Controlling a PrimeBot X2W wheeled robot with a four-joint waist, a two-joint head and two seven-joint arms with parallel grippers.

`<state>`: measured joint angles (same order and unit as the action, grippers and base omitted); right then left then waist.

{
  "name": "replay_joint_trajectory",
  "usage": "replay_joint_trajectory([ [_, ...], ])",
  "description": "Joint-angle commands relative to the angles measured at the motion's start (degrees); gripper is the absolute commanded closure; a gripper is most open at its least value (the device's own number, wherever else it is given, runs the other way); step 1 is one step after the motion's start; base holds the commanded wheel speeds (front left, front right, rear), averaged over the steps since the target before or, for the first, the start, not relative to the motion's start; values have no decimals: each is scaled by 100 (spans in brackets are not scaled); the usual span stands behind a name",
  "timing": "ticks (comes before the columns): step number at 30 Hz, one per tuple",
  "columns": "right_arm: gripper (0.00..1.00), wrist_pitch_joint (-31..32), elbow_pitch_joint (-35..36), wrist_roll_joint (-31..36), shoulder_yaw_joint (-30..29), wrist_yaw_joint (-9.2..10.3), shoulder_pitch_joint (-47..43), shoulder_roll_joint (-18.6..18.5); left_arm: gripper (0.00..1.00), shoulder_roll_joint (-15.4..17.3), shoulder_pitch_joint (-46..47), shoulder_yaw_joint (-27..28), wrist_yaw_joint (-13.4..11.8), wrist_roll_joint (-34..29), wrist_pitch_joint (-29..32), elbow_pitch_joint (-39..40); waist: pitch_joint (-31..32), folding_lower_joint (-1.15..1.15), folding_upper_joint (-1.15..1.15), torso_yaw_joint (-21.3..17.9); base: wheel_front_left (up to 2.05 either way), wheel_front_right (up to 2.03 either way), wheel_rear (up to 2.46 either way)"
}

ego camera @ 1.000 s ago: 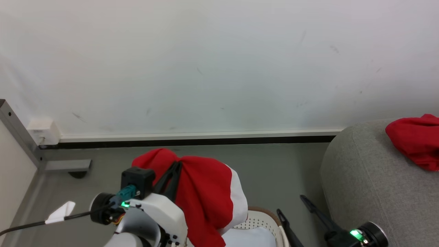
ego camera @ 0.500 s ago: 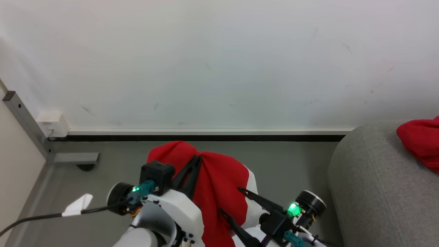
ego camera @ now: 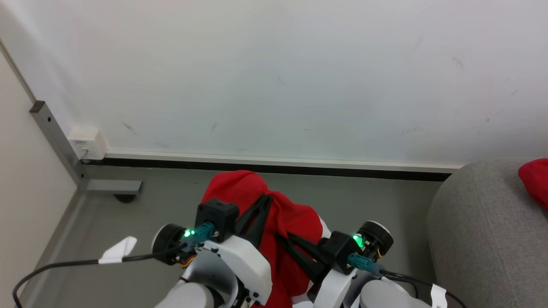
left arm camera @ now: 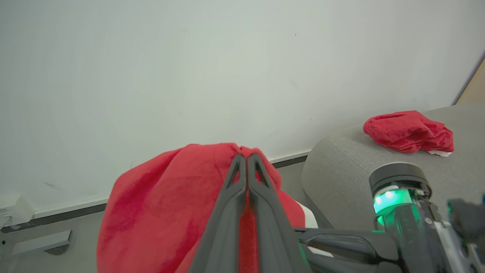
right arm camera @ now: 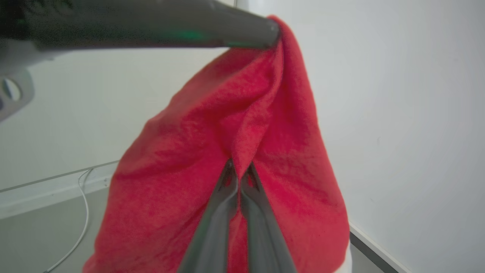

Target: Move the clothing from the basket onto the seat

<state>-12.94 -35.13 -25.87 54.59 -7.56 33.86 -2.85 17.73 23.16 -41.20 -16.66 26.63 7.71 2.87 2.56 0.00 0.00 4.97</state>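
Observation:
A bright red piece of clothing [ego camera: 299,218] hangs in the air in front of the white wall, a strip of its white trim showing low on its right. My left gripper [ego camera: 266,197] is shut on its top fold [left arm camera: 159,197], and its fingers [right arm camera: 189,22] cross the top of the right wrist view. Lower and to the right, my right gripper [ego camera: 280,236] is shut on the same clothing [right arm camera: 189,151]; its tips [right arm camera: 238,167] pinch a ridge of fabric. The grey seat [ego camera: 479,222] stands at the right with another red garment [left arm camera: 409,131] lying on it. The basket is out of view.
A white wall with a dark baseboard [ego camera: 274,167] runs across behind the clothing. At the left stand a grey metal post [ego camera: 55,137] and a white socket box [ego camera: 87,143]. A black cable with a white tag [ego camera: 117,256] trails over the grey floor.
My right gripper has come in from the right, open, and has shut on the hanging clothing. The left gripper keeps its grip. The head camera has turned, shifting the whole picture.

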Motion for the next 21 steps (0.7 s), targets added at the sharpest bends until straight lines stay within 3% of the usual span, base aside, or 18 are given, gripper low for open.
replay_joint_trajectory([
  [1, 100, -49, -50, -125, 56, 15, 98, -10, 100, 7, 40, 6, -11, -24, 1, -20, -4, 0, 0, 9, 0, 0, 0],
  [15, 100, -223, -328, -567, 152, 15, 371, -8, 100, 66, -3, 74, -97, 23, -84, -127, -50, 0, 0, -46, 0, 0, 0],
  [17, 100, -230, -352, -595, 167, 15, 379, -8, 53, 51, -4, 75, -129, -3, -132, -142, -48, 0, 0, -56, 0, 0, 0],
  [18, 100, -232, -366, -604, 171, 15, 382, -7, 2, 42, -13, 76, -138, -1, -148, -153, -47, 0, 0, -62, 0, 0, 0],
  [21, 100, -228, -391, -606, 159, 15, 389, -7, 0, 24, -49, 74, -155, -3, -196, -174, -40, 0, 0, -90, 0, 0, 0],
])
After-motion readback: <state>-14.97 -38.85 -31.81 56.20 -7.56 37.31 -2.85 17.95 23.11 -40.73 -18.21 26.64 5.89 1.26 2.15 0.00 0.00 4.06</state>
